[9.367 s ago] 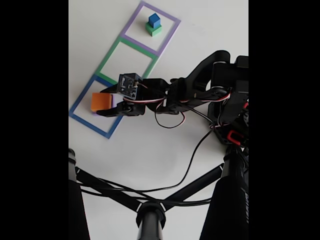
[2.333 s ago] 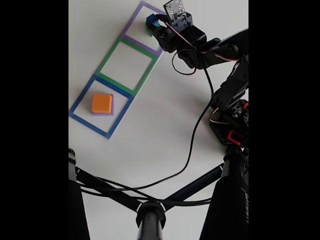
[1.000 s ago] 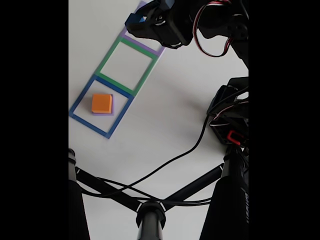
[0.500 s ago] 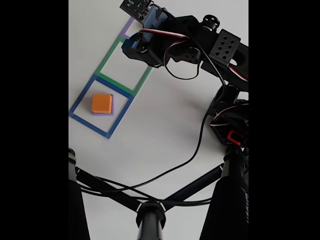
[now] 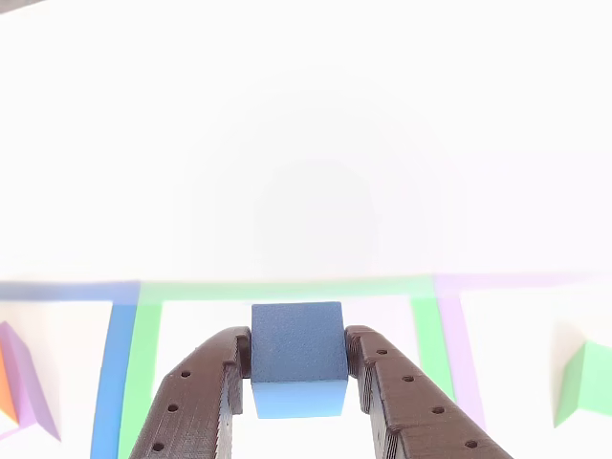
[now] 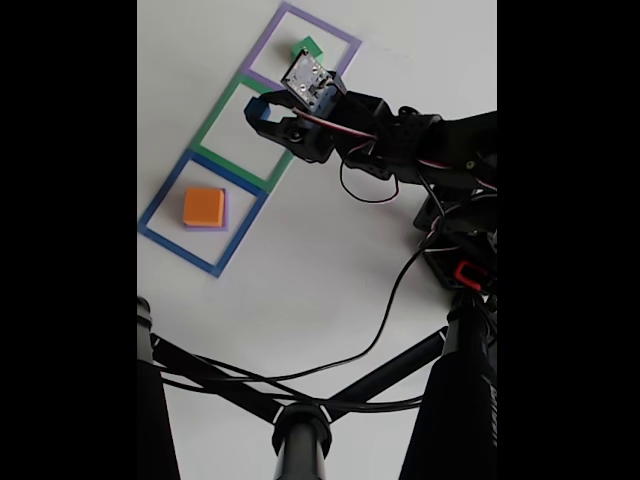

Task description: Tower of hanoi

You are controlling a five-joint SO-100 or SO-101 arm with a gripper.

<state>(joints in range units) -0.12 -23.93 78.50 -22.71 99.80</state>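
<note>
In the other view we look out between the two dark fingers [image 5: 206, 392] of the end effector [image 5: 297, 368], which are closed against the sides of the blue cube [image 5: 297, 359]; the cube sits squarely between them, its top face darker than its pale front. The fingers run off the bottom edge, so we cannot see their roots. The counter [image 5: 306, 143] is washed out to near white, and the far part of it shows no detail. Coloured strips cross the picture behind the cube: a green outline [image 5: 287, 288], a blue strip [image 5: 112, 373] at the left and a purple strip [image 5: 449, 344] at the right. At the left edge a slice of the orange cube [image 5: 5, 387] and the purple cube [image 5: 27, 387] is cut off by the frame; at the right edge only a corner of the green cube [image 5: 585, 382] shows. We read no writing here.

In the fixed view the end effector [image 6: 268, 114] hangs over the middle green outline [image 6: 255, 133], and the blue cube [image 6: 277, 107] is barely visible between its fingers, mostly hidden by the arm [image 6: 400, 140]. The green cube [image 6: 307, 47] lies in the purple outline [image 6: 305, 50], partly covered by the wrist. The orange cube [image 6: 204, 206] sits on the purple cube [image 6: 222, 222] in the blue outline [image 6: 203, 211], with just a thin purple rim showing. Black bars close both sides of the picture, and dark tubes [image 6: 300, 420] with a cable [image 6: 380, 320] cross the foreground. No label is legible.
</note>
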